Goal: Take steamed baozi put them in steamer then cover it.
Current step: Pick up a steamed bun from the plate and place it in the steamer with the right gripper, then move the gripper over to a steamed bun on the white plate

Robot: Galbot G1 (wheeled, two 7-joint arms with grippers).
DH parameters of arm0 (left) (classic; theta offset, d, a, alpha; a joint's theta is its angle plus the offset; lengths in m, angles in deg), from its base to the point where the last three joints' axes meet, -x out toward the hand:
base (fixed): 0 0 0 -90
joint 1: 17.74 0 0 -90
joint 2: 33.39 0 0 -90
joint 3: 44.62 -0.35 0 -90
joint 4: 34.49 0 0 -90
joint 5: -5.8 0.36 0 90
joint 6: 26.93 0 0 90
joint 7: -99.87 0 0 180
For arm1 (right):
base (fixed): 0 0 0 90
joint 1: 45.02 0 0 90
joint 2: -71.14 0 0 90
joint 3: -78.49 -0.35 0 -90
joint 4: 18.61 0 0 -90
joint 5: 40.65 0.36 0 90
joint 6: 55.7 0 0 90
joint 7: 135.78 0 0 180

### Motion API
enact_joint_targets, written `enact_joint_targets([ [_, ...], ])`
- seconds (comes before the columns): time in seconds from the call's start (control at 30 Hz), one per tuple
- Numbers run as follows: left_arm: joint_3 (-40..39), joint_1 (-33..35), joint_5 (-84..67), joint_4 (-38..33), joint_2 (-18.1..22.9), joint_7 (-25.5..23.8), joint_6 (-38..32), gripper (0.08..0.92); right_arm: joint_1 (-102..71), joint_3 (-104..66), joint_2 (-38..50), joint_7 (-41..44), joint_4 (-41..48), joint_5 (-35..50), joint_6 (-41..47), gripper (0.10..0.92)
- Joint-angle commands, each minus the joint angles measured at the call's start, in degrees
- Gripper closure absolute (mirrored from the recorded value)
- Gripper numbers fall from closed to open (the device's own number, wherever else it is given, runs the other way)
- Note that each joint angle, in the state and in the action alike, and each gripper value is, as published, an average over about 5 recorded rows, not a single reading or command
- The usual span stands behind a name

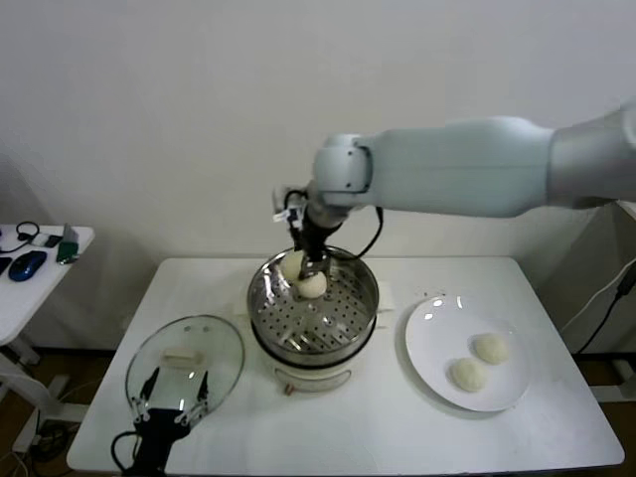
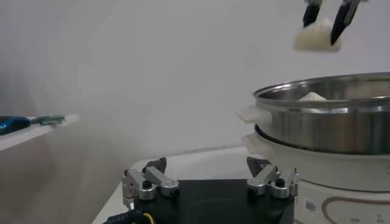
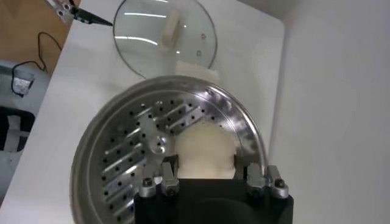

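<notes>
Right gripper (image 3: 207, 178) fingers (image 3: 167, 176) clamp baozi (image 3: 206, 152) above steamer (image 3: 109, 158).

Head view looks forward and down from above, taking in the whole tabletop (image 1: 397, 437) at mid range. Left wrist view sits low, near tabletop level, facing sideways at the steamer (image 2: 329, 122) wall close by; right wrist view looks steeply down, seemingly very close, into the same steamer (image 3: 122, 158). All three share it, and head and right wrist views share the cover (image 1: 186, 360).
</notes>
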Motion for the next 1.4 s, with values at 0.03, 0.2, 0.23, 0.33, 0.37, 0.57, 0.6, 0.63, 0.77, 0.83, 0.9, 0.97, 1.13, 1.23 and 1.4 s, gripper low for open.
enact_joint_targets([
  [0.03,-0.02,0.03,0.01,0.19,-0.06,0.01,-0.07,0.177,-7.61,0.50,-6.99,-4.27,2.86,0.42,2.03,0.414],
  [0.2,0.00,-0.03,0.04,0.40,-0.16,0.04,-0.09,0.177,-10.82,1.03,-7.58,-4.77,6.53,-2.01,1.96,0.413],
  [0.23,-0.01,-0.03,0.05,0.44,-0.18,0.04,-0.10,0.177,-11.33,0.98,-7.70,-4.82,7.25,-2.18,1.92,0.412],
  [0.33,-0.06,-0.02,0.11,0.59,-0.21,0.02,-0.14,0.177,-12.44,0.63,-8.14,-4.84,8.87,-2.34,1.87,0.413],
  [0.37,-0.10,-0.03,0.15,0.66,-0.21,0.02,-0.14,0.177,-12.65,0.55,-8.30,-4.80,9.23,-2.38,1.87,0.414],
  [0.57,-0.41,-0.17,0.35,0.73,-0.09,-0.09,-0.02,0.177,-12.91,0.63,-8.62,-4.57,9.98,-2.71,1.88,0.414],
  [0.6,-0.45,-0.20,0.40,0.73,-0.07,-0.14,0.02,0.177,-12.90,0.67,-8.62,-4.56,9.99,-2.70,1.88,0.414],
  [0.63,-0.47,-0.22,0.44,0.73,-0.08,-0.19,0.04,0.177,-12.90,0.69,-8.62,-4.56,9.98,-2.54,1.90,0.413],
  [0.77,-0.48,-0.26,0.59,0.76,-0.14,-0.31,0.09,0.177,-12.95,0.64,-8.69,-4.58,9.86,-1.62,1.97,0.407],
  [0.83,-0.47,-0.25,0.67,0.79,-0.14,-0.31,0.10,0.177,-12.92,0.72,-8.71,-4.56,9.73,-1.65,1.96,0.406],
  [0.9,-0.51,-0.21,0.75,0.78,-0.11,-0.31,0.10,0.177,-12.80,0.74,-8.63,-4.54,9.54,-1.81,1.92,0.399],
  [0.97,-0.56,-0.12,0.82,0.69,-0.07,-0.31,0.10,0.177,-12.47,0.59,-8.34,-4.48,9.19,-2.11,1.74,0.369],
  [1.13,-0.54,0.01,0.91,0.23,-0.04,-0.33,0.17,0.177,-8.36,0.52,-5.95,-2.31,7.09,-3.20,-0.04,0.240],
  [1.23,-0.53,0.08,0.93,-0.10,-0.08,-0.36,0.24,0.177,-3.80,1.04,-2.61,1.14,5.20,-3.57,-2.51,0.208],
  [1.4,-0.54,0.12,0.94,-0.54,-0.17,-0.44,0.33,0.177,5.14,3.79,6.48,8.89,1.58,-3.76,-7.45,0.203],
])
